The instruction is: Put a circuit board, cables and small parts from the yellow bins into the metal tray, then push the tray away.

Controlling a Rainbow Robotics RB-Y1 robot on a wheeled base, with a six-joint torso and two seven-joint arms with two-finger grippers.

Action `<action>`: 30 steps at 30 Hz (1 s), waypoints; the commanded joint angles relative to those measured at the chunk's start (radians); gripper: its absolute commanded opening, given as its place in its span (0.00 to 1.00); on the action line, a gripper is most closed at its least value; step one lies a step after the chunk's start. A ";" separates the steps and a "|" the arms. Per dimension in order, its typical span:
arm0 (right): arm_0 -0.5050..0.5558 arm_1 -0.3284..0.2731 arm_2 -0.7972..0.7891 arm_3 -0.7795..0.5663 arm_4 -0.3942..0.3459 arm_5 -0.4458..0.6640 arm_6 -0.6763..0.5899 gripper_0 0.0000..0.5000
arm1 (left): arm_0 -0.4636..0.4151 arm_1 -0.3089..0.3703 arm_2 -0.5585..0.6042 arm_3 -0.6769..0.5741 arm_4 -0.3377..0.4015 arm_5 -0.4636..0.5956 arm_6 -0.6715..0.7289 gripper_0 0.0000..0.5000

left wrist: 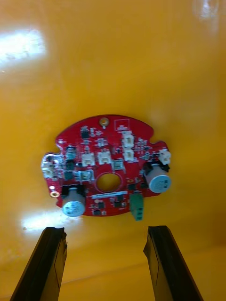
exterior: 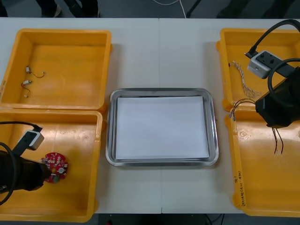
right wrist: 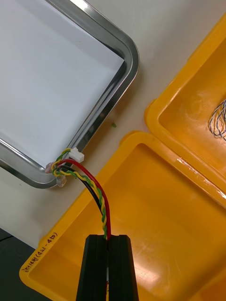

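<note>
Fingers (right wrist: 96, 268) clamped on limp red-and-yellow cable (right wrist: 104, 207) (right gripper (right wrist: 108, 237), right of metal tray (right wrist: 133, 56)); left gripper (left wrist: 106, 229)'s apart over the stiff circuit board (left wrist: 106, 141), which we'd pinch edgewise.

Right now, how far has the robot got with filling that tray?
Nothing is in the metal tray yet. The right gripper is shut on a red and yellow cable over a yellow bin; the left gripper, fingers open, hovers over the red circuit board. The small metal parts and the push remain.
</note>
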 commanded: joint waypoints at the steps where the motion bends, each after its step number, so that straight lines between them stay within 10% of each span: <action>1: -0.032 0.007 0.012 -0.026 0.010 0.004 -0.012 0.00 | 0.051 -0.077 -0.028 -0.059 -0.049 -0.015 -0.057 1.00; 30: -0.032 0.007 0.012 -0.026 0.008 0.004 -0.012 0.00 | 0.066 -0.084 -0.117 0.051 -0.117 -0.127 -0.070 1.00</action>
